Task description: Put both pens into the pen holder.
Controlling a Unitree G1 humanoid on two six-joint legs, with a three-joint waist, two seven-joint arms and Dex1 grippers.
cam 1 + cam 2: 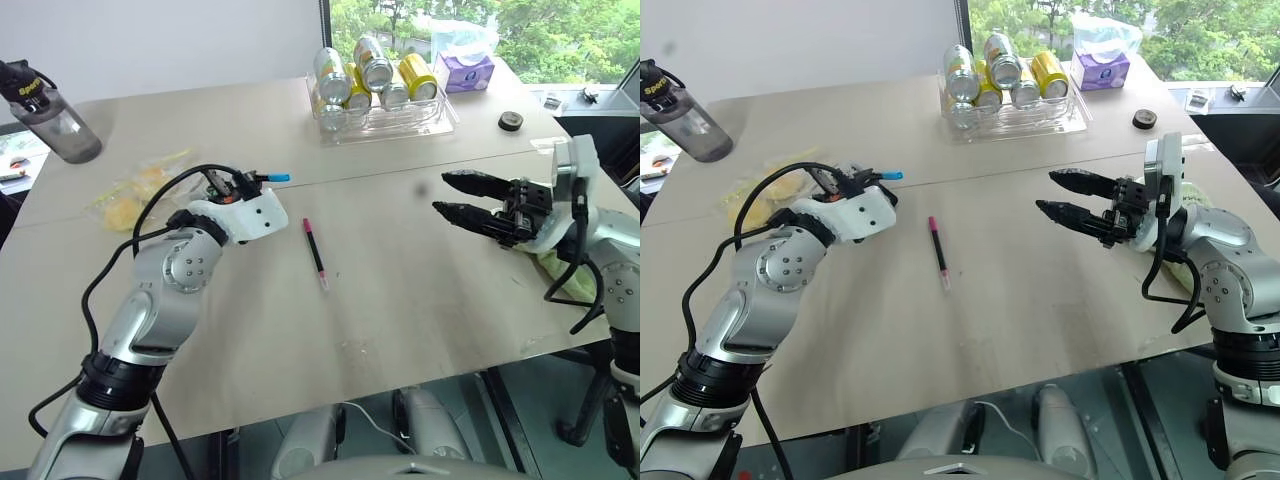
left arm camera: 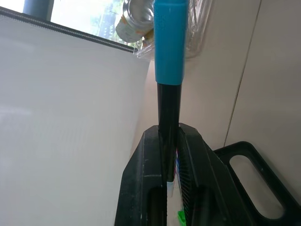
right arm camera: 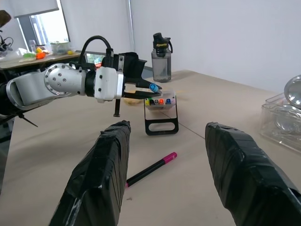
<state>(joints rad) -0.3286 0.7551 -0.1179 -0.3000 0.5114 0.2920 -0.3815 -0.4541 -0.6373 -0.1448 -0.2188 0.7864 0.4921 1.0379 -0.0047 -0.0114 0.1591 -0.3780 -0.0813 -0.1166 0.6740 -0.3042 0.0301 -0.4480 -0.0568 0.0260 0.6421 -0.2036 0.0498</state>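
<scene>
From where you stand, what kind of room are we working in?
Probably an office or meeting room: a large beige table, a purple tissue box by a big window onto trees, a dark grey water bottle.

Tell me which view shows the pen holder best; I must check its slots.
The right wrist view: the pen holder stands whole, markers visible. The left wrist view catches a corner of its frame; in the eye views the left hand covers it.

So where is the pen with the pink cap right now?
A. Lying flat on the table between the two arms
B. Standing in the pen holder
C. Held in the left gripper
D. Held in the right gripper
A. The pink-capped pen lies flat on the table, untouched, while the left gripper is shut on the blue-capped pen and the right gripper is open and holds nothing.
</scene>
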